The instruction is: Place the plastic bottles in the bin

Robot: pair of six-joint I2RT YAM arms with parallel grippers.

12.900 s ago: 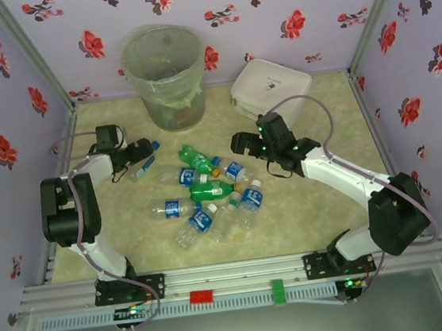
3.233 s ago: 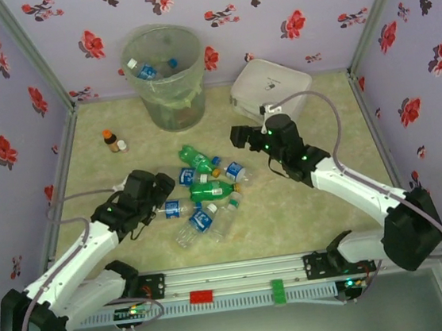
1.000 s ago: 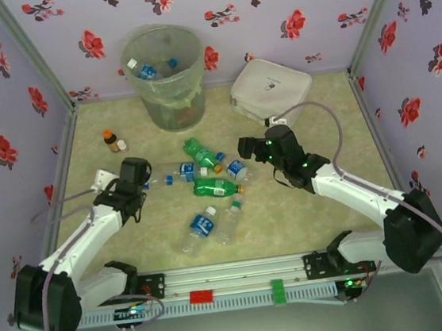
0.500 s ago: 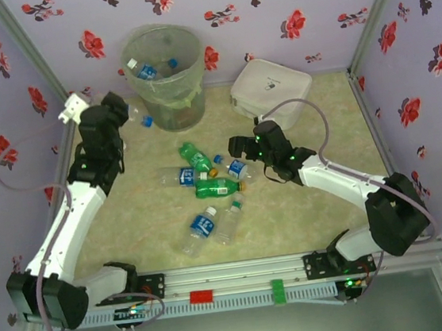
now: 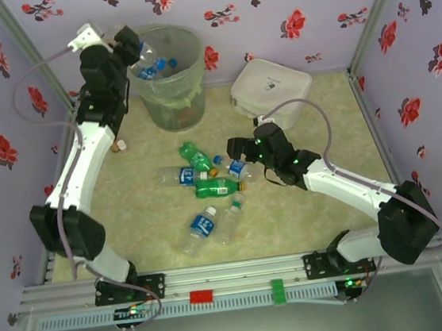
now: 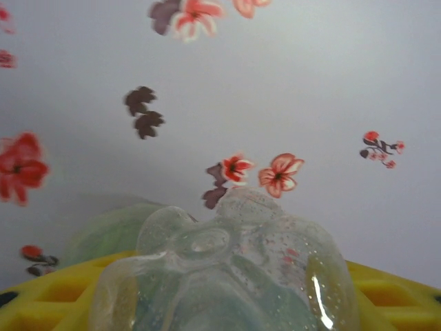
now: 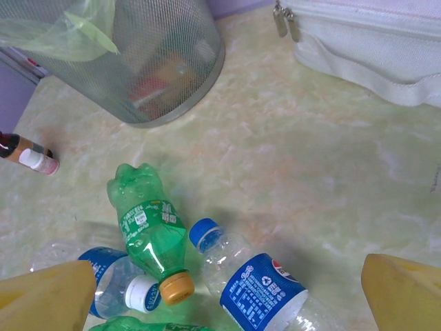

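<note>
A white zippered case (image 7: 365,48) sat on the marbled desk (image 7: 296,165) ahead and right of the right tool (image 7: 224,300); a small brown vial (image 7: 27,155) lay ahead, far left.

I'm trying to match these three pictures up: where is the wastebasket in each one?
Top external: the bin stands at the back, left of centre.
Left wrist: the pale green blur low on the left, behind the held clear bottle, is probably its liner.
Right wrist: top left corner, seen as grey mesh.
Shared landmark: the white zipped case to its right.
</note>
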